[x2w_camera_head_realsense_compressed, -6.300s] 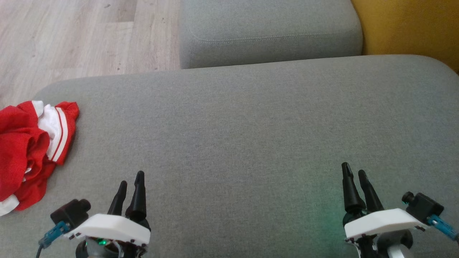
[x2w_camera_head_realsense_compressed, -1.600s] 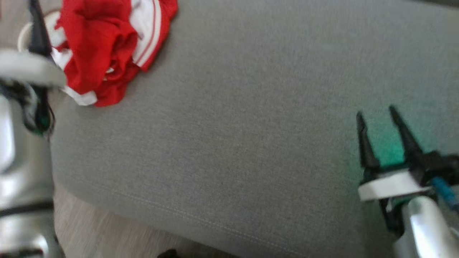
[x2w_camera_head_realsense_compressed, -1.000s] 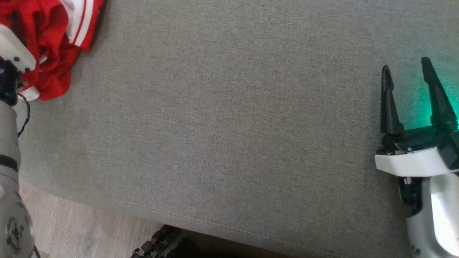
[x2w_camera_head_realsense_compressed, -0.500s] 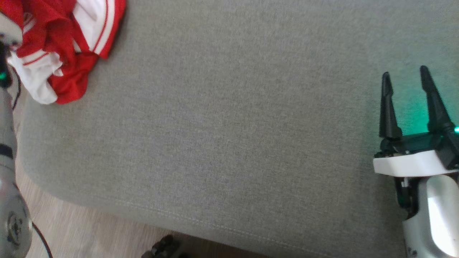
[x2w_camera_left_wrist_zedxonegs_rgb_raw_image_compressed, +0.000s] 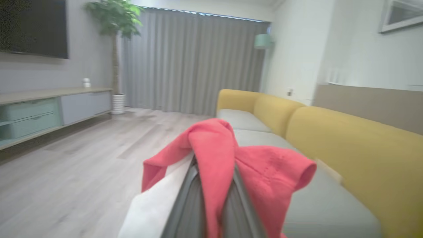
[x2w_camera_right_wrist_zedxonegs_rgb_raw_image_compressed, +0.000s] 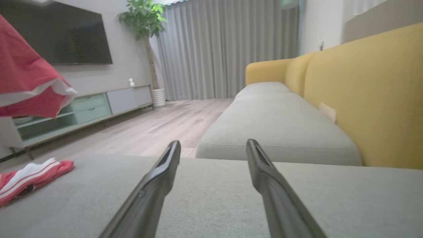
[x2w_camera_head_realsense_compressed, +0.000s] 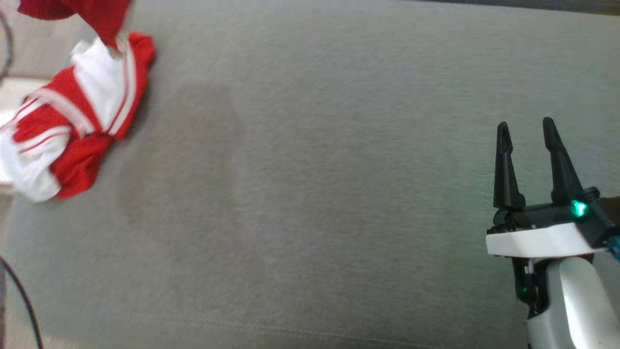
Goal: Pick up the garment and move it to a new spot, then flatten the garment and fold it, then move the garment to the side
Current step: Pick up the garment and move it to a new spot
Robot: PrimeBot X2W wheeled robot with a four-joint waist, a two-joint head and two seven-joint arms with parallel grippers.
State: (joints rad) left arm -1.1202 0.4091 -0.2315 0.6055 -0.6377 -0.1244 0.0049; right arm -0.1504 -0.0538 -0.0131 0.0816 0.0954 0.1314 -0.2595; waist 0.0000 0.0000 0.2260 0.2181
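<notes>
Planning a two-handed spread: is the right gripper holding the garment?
No, the right gripper has open, empty jaws over the grey fabric cushion, apart from the red-and-white cloth garment.

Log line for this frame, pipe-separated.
phase: pick-up | left gripper: shut on red-and-white garment | right gripper: open, empty, above grey sofa seat | garment: lifted clear, another lying on seat's left end

Left arm gripping, right arm free.
The left gripper [x2w_camera_left_wrist_zedxonegs_rgb_raw_image_compressed: 214, 163] has its fingers pinched together on the garment [x2w_camera_left_wrist_zedxonegs_rgb_raw_image_compressed: 271, 172]; the right gripper [x2w_camera_head_realsense_compressed: 525, 125] hovers low, fingers spread wide apart and pointing forward.
</notes>
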